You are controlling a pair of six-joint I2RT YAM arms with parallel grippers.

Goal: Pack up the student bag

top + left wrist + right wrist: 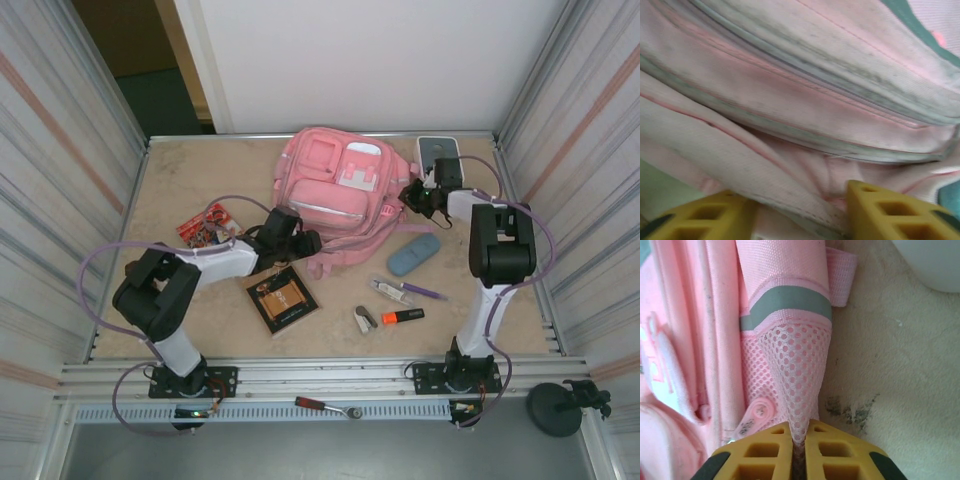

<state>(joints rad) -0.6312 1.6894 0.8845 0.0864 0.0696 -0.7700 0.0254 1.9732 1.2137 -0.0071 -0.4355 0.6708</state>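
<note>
Right hand on student bag (mesh)

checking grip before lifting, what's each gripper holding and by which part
The right gripper is shut on the student bag, pinching its mesh side pocket. The left gripper straddles a fabric fold; whether it grips cannot be told.

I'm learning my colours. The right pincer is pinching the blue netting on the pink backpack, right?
Not blue: the netting is pink. The right pincer is pinching the pink netting on the pink backpack; the right wrist view shows it.
</note>
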